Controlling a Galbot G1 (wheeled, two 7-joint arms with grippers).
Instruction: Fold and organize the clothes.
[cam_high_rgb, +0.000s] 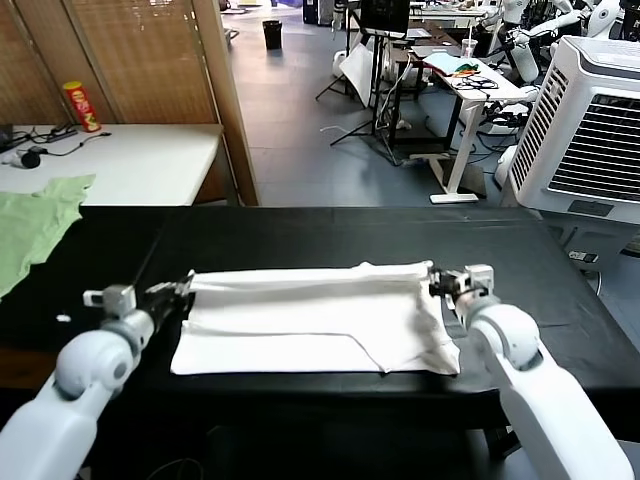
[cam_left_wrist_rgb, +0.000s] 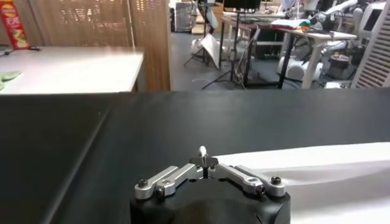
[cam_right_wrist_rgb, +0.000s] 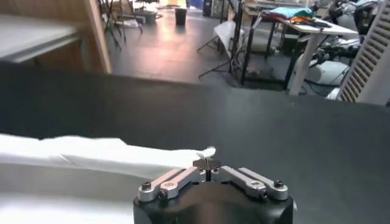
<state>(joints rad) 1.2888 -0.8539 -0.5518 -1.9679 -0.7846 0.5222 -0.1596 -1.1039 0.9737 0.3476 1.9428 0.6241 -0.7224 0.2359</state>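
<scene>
Left gripper (cam_high_rgb: 186, 290) jaws clenched on the far left corner of the white T-shirt (cam_high_rgb: 310, 320) — limp, light cotton, half-folded on the black bench (cam_high_rgb: 300, 232) — right gripper (cam_high_rgb: 437, 281) likewise pinches the far right corner; corners look the best holds.

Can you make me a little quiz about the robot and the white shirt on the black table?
1. True or false: the white T-shirt lies rolled in a ball.
2. What is the left gripper pinching? A) the green garment B) the shirt's corner C) nothing
3. Fill in: the right gripper is shut on the shirt's other far ____.

Key:
1. False, it lies half-folded, its far edge held up off the black table.
2. B
3. corner
</scene>
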